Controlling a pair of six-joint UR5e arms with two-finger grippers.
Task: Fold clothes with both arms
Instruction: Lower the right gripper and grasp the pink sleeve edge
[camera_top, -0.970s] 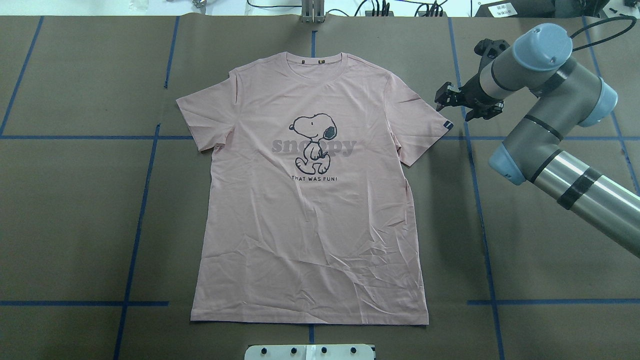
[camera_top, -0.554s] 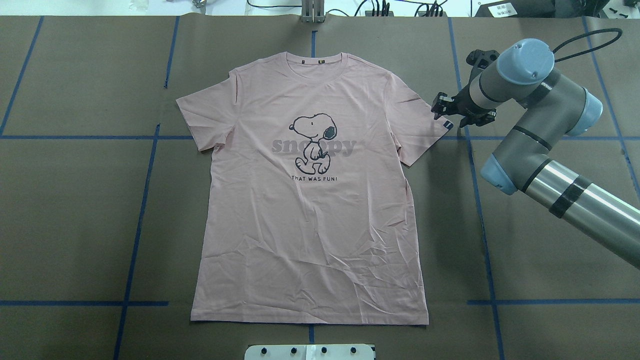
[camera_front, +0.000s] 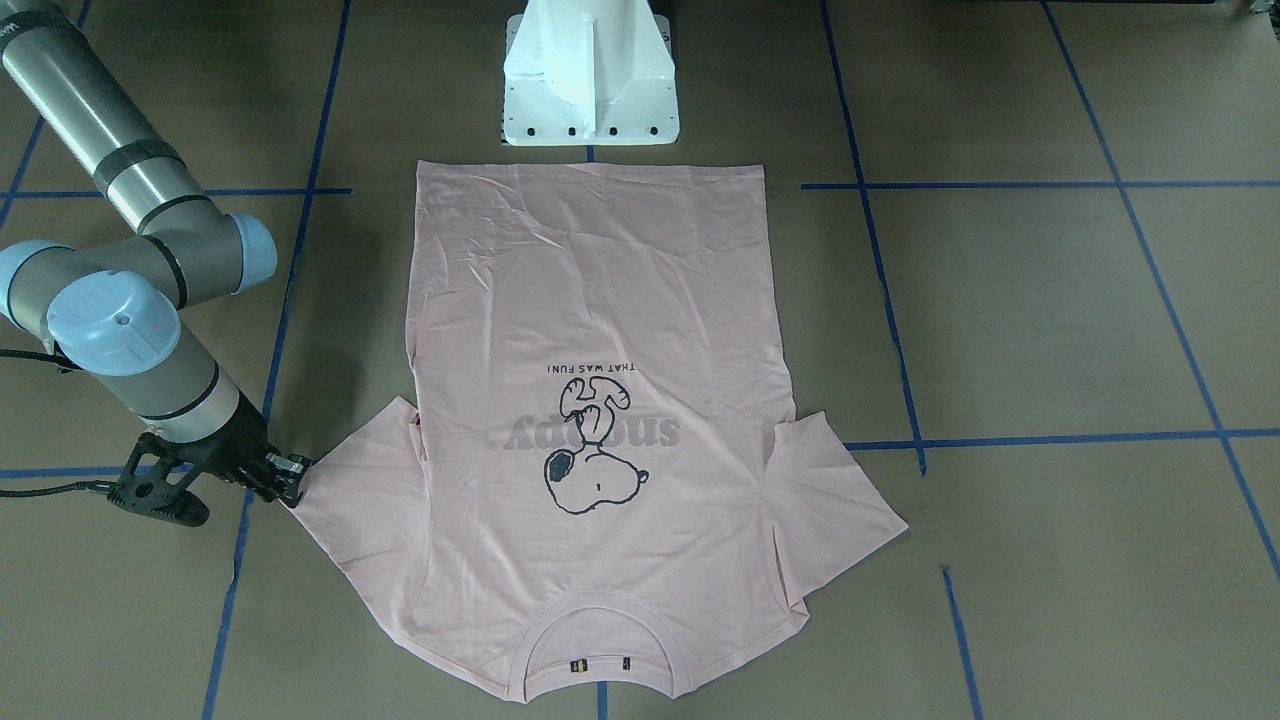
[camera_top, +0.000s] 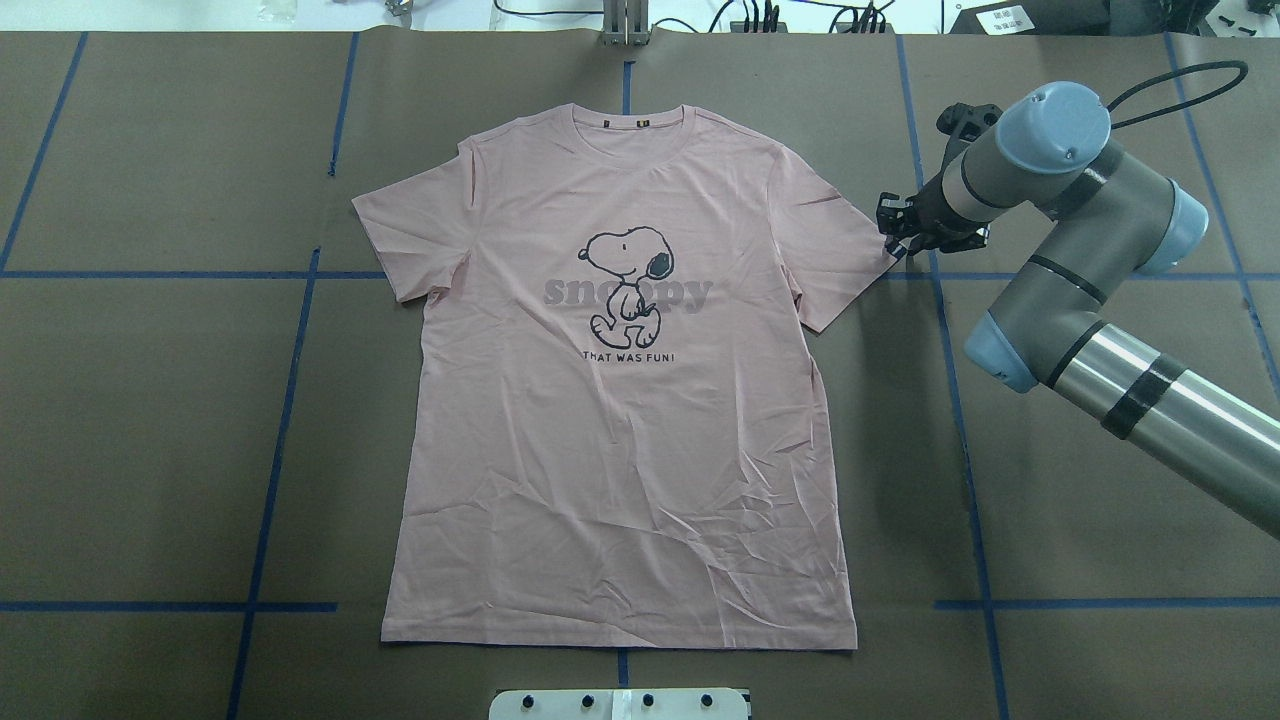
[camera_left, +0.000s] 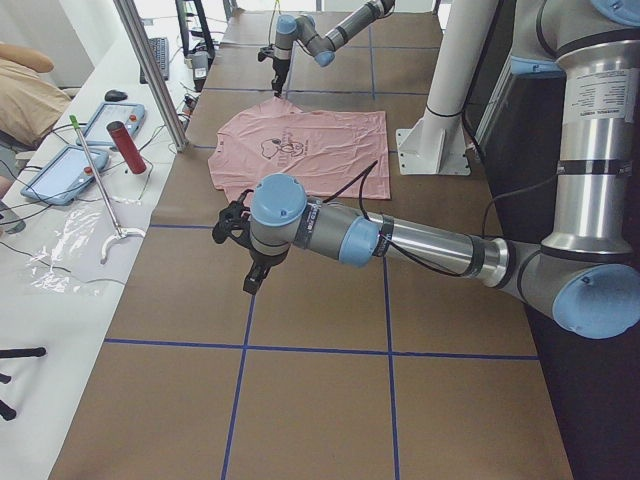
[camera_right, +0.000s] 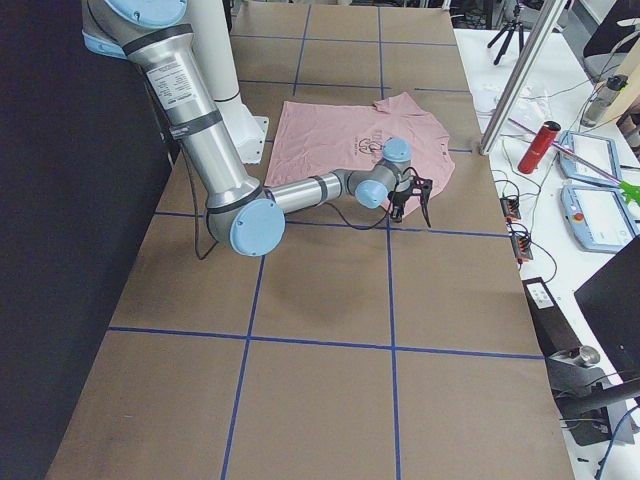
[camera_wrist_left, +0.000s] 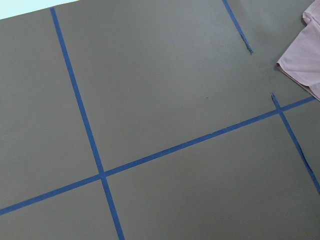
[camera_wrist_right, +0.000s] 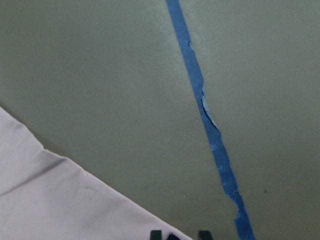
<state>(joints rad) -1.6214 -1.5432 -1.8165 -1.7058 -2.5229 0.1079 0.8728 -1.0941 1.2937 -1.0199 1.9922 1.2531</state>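
Note:
The pale pink T-shirt (camera_top: 620, 450) lies flat and face up on the brown table, neck to the far side; it also shows in the front view (camera_front: 590, 300). My right gripper (camera_top: 893, 235) is low at the tip of the shirt's right-hand sleeve, also seen from the front (camera_front: 293, 482). In the right wrist view its fingertips (camera_wrist_right: 156, 234) stand slightly apart on either side of the sleeve corner (camera_wrist_right: 60, 200), and it is closing. My left gripper (camera_left: 252, 282) hovers over bare table away from the shirt. I cannot tell whether it is open or shut.
The white pedestal base (camera_front: 590, 80) stands at the shirt's hem side. Blue tape lines (camera_top: 270, 480) grid the table. A side bench holds tablets and a red bottle (camera_left: 126, 147) beside a metal post (camera_left: 150, 70).
My right gripper has moved down to the sleeve tip and now sits at its corner. The shirt has not moved.

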